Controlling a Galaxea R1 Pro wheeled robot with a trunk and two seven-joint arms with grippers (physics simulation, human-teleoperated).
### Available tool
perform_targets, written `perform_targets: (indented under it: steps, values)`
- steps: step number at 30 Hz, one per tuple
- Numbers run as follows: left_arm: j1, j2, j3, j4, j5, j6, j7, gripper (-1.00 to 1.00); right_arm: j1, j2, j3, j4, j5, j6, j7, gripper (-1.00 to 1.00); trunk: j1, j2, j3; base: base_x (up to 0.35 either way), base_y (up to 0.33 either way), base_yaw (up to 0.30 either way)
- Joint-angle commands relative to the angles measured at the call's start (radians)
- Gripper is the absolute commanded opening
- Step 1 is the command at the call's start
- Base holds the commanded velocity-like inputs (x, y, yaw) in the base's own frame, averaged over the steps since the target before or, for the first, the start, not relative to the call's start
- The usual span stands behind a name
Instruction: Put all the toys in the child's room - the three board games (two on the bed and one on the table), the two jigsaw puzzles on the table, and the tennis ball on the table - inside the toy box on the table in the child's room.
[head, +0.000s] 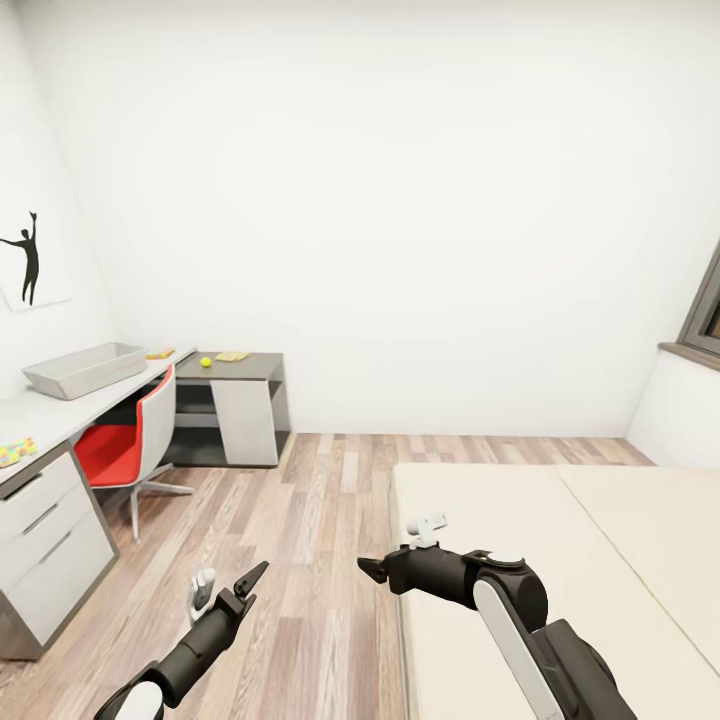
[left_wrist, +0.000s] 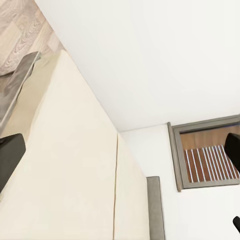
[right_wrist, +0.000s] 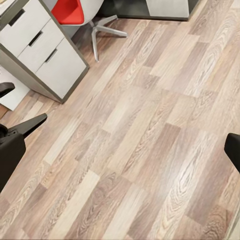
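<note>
While both my grippers, left (head: 228, 585) and right (head: 405, 548), hung released, a red chair (head: 125, 445) blocked the table (head: 60, 415); its jigsaw (head: 15, 450) was cut off.

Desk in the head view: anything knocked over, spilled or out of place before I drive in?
Nothing stands out. The toy box sits upright on the table, the tennis ball rests on the dark wing, and a jigsaw puzzle lies flat near the drawers. The red chair stands upright.
</note>
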Motion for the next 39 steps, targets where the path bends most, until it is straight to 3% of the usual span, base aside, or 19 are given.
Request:
perform_targets:
  steps: [1, 39]
  values:
    - [0.000, 0.000, 0.001, 0.000, 0.009, 0.009, -0.001, 1.00, 0.000, -0.001, 0.000, -0.001, 0.007, 0.003, 0.007, 1.00, 0.000, -0.001, 0.000, 0.000, -0.002, 0.062]
    - [0.000, 0.000, -0.002, -0.001, 0.008, 0.009, 0.000, 1.00, 0.000, -0.002, 0.000, 0.000, 0.007, 0.003, 0.007, 1.00, 0.000, -0.001, 0.000, 0.000, -0.018, 0.010]
